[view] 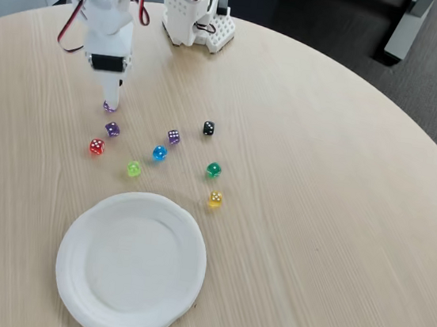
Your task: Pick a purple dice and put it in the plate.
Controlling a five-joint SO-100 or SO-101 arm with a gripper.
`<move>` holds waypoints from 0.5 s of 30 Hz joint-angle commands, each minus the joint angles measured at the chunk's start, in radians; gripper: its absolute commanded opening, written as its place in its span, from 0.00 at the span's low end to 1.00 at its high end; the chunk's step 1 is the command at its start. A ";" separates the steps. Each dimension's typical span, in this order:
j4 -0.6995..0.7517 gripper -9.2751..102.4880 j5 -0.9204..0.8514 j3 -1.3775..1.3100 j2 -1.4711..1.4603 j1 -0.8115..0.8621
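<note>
My white gripper (110, 103) points straight down at the left of the table, and its fingertips are part open over a tiny purple dice (109, 107) at table level. A second purple dice (112, 128) lies just below it, and a third (173, 136) lies further right. The round white plate (77, 274) sits near the front edge, well below the gripper, with nothing in it.
Other dice are scattered between gripper and plate: red (96, 147), blue (159, 152), lime (133, 169), green (214, 170), yellow (215, 200) and black (208, 128). The arm's white base (195, 17) stands at the back. The round wooden table's edge curves away on the right.
</note>
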 commanded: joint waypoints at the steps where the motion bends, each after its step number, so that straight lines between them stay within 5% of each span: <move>1: 0.006 0.25 0.014 -0.006 0.003 0.009; 15: 0.000 0.25 0.005 -0.006 -0.084 -0.002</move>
